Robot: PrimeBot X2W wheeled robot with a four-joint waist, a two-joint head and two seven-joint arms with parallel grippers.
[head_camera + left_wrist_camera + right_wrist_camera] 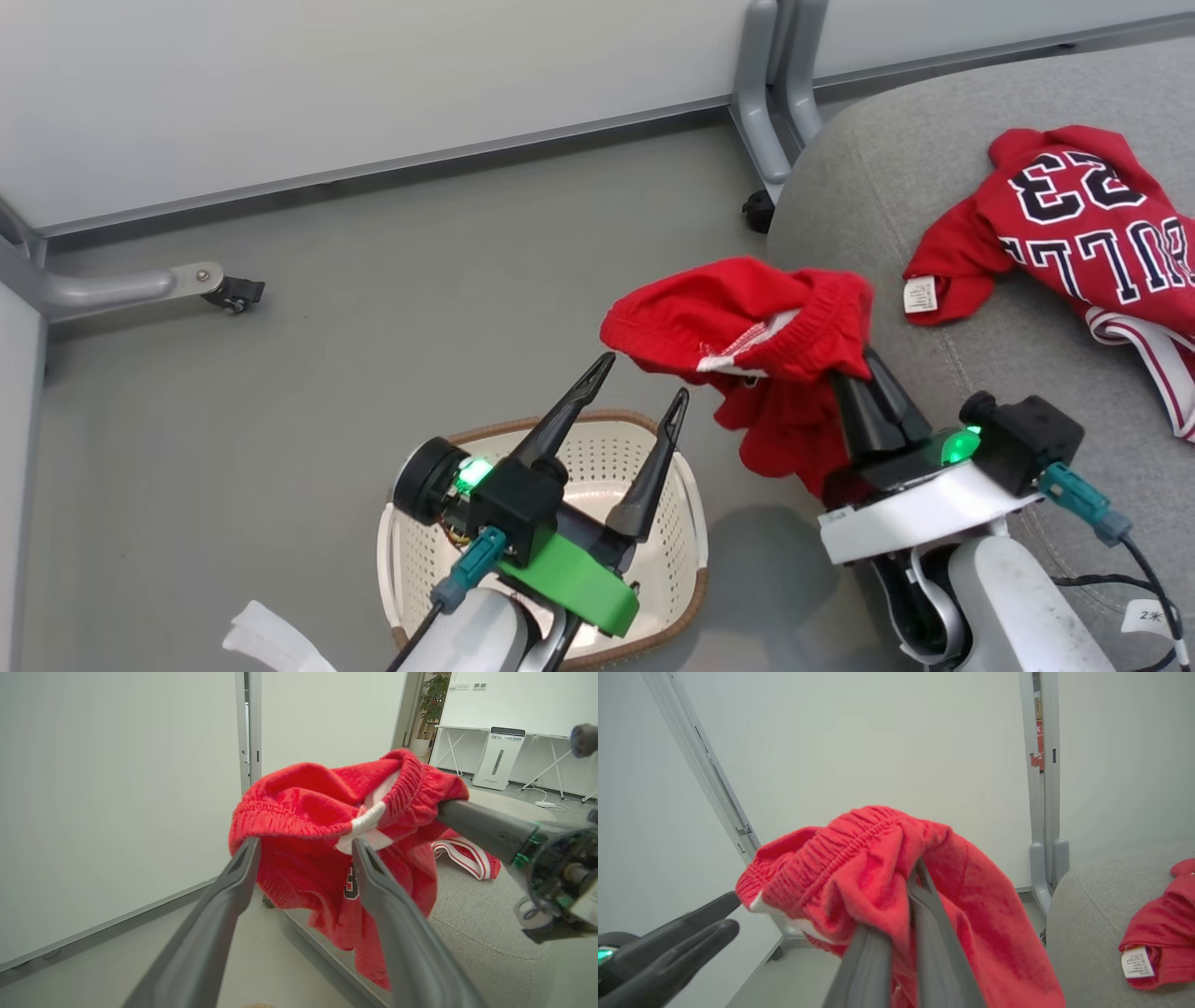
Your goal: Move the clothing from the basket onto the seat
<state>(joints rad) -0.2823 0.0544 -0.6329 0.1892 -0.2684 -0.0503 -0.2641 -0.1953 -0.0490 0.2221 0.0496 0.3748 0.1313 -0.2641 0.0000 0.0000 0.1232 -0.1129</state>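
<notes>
The plain red garment with white trim point(747, 336) point(327, 812) point(859, 868) hangs in the air between the basket and the seat, with my right gripper point(854, 369) point(915, 877) shut on it. My left gripper point(644, 378) point(303, 847) stands open just left of the cloth, above the cream basket point(597, 448). The "BULLS 23" jersey point(1092, 224) point(1162, 924) lies on the grey seat point(896, 168) point(476, 914) point(1092, 905) at the right.
The basket stands on the grey floor point(373, 308) and looks empty where its inside shows. White panel walls with grey legs on castors point(233, 294) point(758, 210) run along the back. A cable point(1139, 560) trails from my right wrist.
</notes>
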